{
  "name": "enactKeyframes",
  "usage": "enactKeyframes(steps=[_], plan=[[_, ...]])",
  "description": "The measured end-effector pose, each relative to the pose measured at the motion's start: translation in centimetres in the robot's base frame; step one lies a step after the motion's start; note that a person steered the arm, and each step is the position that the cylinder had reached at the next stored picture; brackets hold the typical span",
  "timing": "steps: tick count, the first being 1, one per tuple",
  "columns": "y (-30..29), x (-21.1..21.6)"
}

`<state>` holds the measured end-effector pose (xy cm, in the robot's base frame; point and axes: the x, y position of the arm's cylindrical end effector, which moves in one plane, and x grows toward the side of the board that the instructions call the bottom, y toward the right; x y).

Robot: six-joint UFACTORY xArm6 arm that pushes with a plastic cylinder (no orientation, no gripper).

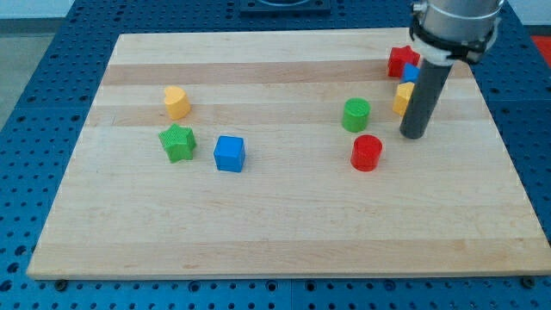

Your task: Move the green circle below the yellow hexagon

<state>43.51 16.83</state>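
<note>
The green circle (pixel 356 114) is a short green cylinder right of the board's middle. The yellow hexagon (pixel 176 102) stands right behind my rod, near the board's upper right. My rod comes down from the view's top right, and my tip (pixel 414 134) rests on the board to the right of the green circle, a short gap away, not touching it. The tip is above and right of the red circle (pixel 367 152).
A green star (pixel 177 142) and a blue cube (pixel 229 153) lie just below a yellow heart. A red star (pixel 401 61), a small blue block (pixel 411 73) and the yellow hexagon (pixel 402 98) cluster behind the rod. The wooden board (pixel 275 232) sits on a blue pegboard.
</note>
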Motion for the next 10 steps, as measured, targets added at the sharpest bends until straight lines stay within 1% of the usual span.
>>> enactKeyframes(steps=[1, 3, 4, 5, 7, 9, 10], plan=[[-2.0, 1.0], [-7.0, 0.6], [-9.5, 0.3], [-10.4, -1.2], [-10.2, -4.0], [-7.5, -4.3], [-5.2, -4.3]])
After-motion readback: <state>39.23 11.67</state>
